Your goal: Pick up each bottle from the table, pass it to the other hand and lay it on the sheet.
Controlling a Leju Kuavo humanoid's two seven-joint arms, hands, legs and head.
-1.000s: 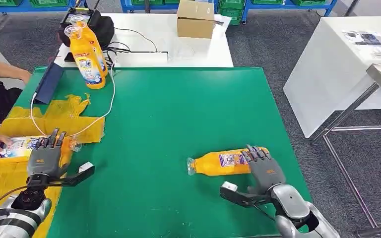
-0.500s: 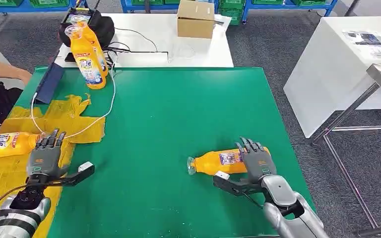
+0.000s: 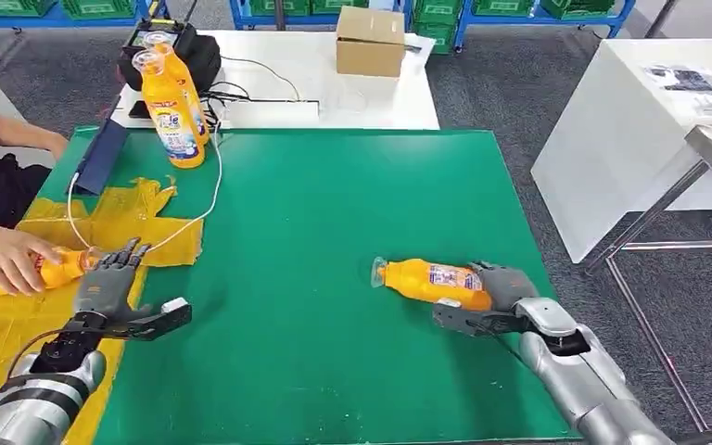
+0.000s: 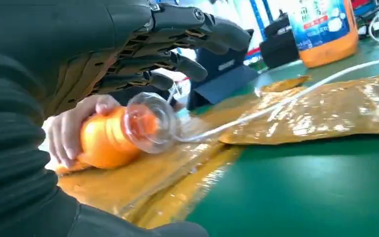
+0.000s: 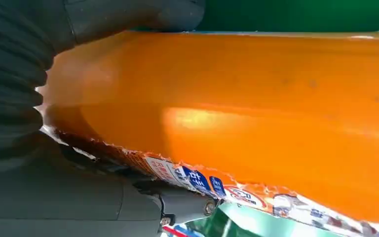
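Observation:
An orange bottle with a clear cap lies tilted over the green mat, and my right hand grips its base end. In the right wrist view the bottle presses close against the palm. My left hand hovers open, fingers spread, at the edge of the yellow sheet. Just beyond its fingers a person's hand holds a second orange bottle lying on the sheet. Two more orange bottles stand upright at the mat's far left corner.
A white cable runs across the sheet from the back table. A dark tablet lies at the mat's left edge. A cardboard box and a black bag sit on the white table behind. A white table stands to the right.
My right hand has closed around the bottle's base and swung it, the cap end now pointing farther back. The person's hand has taken hold of the bottle on the sheet near its neck.

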